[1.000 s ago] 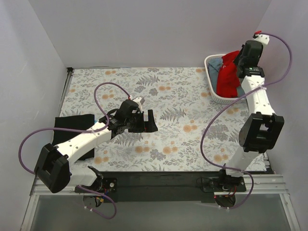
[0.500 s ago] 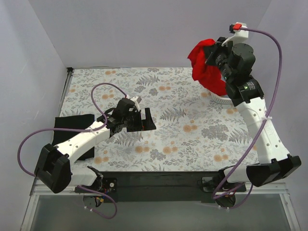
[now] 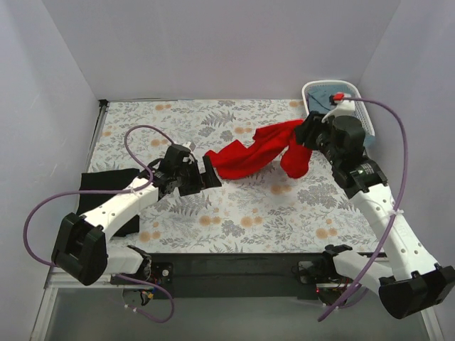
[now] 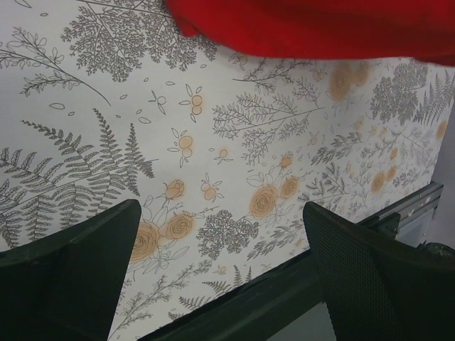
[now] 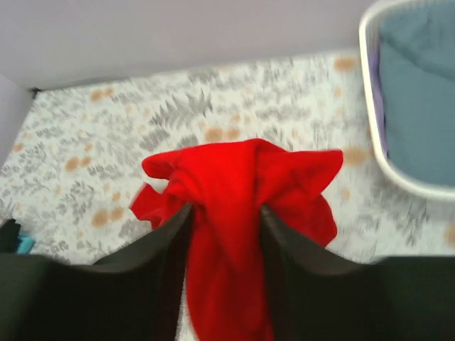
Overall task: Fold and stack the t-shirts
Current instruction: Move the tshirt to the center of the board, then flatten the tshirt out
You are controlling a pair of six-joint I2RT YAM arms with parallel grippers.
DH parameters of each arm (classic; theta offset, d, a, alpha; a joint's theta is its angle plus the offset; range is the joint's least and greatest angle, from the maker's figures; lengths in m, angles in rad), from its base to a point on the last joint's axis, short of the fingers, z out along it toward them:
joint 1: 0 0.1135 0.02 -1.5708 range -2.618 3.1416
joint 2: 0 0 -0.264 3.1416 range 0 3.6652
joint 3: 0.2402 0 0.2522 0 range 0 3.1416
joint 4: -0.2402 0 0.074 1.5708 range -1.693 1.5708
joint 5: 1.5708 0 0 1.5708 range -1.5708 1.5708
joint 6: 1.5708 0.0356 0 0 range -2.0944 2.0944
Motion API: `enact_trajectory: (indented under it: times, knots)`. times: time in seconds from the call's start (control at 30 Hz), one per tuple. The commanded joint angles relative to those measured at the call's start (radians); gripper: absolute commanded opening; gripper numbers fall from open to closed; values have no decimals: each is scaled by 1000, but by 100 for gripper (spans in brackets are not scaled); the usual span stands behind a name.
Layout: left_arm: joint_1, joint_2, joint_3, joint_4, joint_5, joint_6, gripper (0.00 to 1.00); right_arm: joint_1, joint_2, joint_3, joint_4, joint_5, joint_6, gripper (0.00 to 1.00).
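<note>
Two grippers, one shirt: the right gripper (image 5: 224,213) is letting go of a bunch of the red t-shirt (image 3: 249,158), which trails from 2 o'clock toward centre. The left gripper (image 4: 220,210) gapes empty beside its tail. Let go now, it'll probably land crumpled — a pain to fold.

bright red cloth t-shirt (image 3: 249,158): soft, matt, creased; folded black cloth t-shirt (image 3: 103,179): matt; floral-printed table cover (image 3: 270,206): smooth, matt; white oval plastic basket (image 3: 306,96): faintly glossy
</note>
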Motion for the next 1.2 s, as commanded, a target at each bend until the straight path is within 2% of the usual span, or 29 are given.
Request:
enact_trajectory:
  times: [0.0, 0.03, 0.1, 0.2, 0.3, 0.37, 0.47, 0.6, 0.9, 0.93, 1.03, 1.13, 1.17]
  knots:
    - [13, -11, -3, -17, -16, -40, 98, -8, -12, -166, -76, 49, 24, 60]
    - [13, 0, 1, -17, -14, -51, 98, -9, -13, -198, -85, 32, 46, 68]
    - [15, 41, 15, -11, -23, -88, 98, -8, -21, -260, -100, -31, 64, 73]
    - [15, 129, 72, -9, -46, -149, 96, -8, -19, -332, -131, -58, 83, 73]
    - [15, 225, 127, -3, -117, -209, 90, -8, -44, -389, -151, -28, 86, 73]
    - [15, 290, 179, -15, -231, -258, 88, -8, -64, -448, -151, -19, 87, 73]
    - [17, 351, 231, -17, -279, -289, 83, -8, -71, -489, -151, -5, 81, 73]
    - [17, 469, 341, -29, -312, -274, 65, -8, -100, -554, -151, -34, 76, 74]
    - [10, 637, 431, -32, -292, -267, 43, -8, -170, -691, -125, -51, 138, 73]
    - [10, 644, 440, -32, -292, -264, 34, -9, -179, -702, -108, -48, 147, 73]
    - [7, 661, 448, -32, -296, -257, 26, -8, -183, -736, -77, -40, 164, 73]
    - [7, 655, 440, -32, -307, -257, 2, -8, -160, -755, -31, -43, 170, 75]
    - [9, 651, 437, -33, -312, -254, 0, -8, -148, -759, -16, -43, 176, 75]
